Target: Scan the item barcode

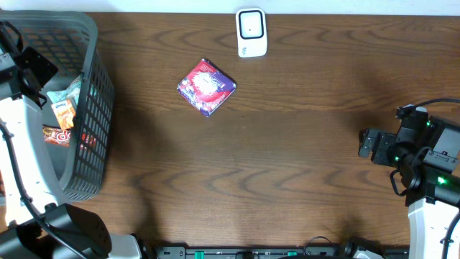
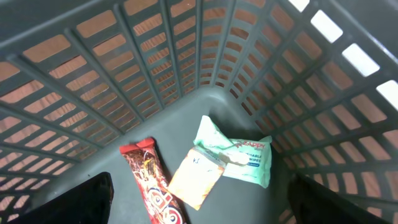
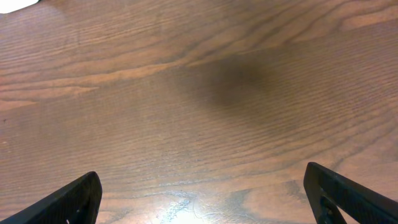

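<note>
Wood table (image 1: 287,165); basket (image 1: 100,115) at left edge; scanner (image 1: 251,32) far edge, packet (image 1: 206,87) near.

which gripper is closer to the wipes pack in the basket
Left. The left gripper hangs open over the basket, above the wipes pack; the right gripper is far across the table, over bare wood.

Most likely a mock shop checkout in a robot lab; the room past the table (image 1: 287,158) is out of view. The bare wooden top carries a grey shopping basket (image 1: 97,79) at 9 o'clock holding wrapped goods (image 2: 196,177), a white scanner (image 1: 251,32) at 12 o'clock and a purple packet (image 1: 206,87) near the centre. The left arm (image 1: 20,140) stands at 8 o'clock, the right arm (image 1: 431,173) at 4 o'clock.
</note>
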Robot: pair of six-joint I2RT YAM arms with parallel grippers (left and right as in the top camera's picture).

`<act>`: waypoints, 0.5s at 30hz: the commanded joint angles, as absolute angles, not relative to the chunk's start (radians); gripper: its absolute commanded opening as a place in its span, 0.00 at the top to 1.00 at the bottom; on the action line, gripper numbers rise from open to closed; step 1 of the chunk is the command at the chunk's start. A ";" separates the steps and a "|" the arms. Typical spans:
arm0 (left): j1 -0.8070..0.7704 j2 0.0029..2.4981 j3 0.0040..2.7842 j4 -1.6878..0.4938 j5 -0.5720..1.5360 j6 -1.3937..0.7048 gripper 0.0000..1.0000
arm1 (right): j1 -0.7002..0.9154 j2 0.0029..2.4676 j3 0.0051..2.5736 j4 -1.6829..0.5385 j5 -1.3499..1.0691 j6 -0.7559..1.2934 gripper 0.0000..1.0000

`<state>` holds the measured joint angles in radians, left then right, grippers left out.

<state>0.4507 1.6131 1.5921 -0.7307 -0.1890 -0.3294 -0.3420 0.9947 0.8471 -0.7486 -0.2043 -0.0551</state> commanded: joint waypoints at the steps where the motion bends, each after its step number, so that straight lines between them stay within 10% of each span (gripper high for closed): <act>1: 0.455 1.644 1.584 -0.731 -0.192 -0.289 0.11 | -0.346 0.997 0.864 -0.753 -0.200 -0.046 0.01; 15: 0.455 1.900 1.579 -0.701 -0.203 -0.289 0.22 | -0.346 0.997 0.864 -0.753 -0.200 -0.046 0.01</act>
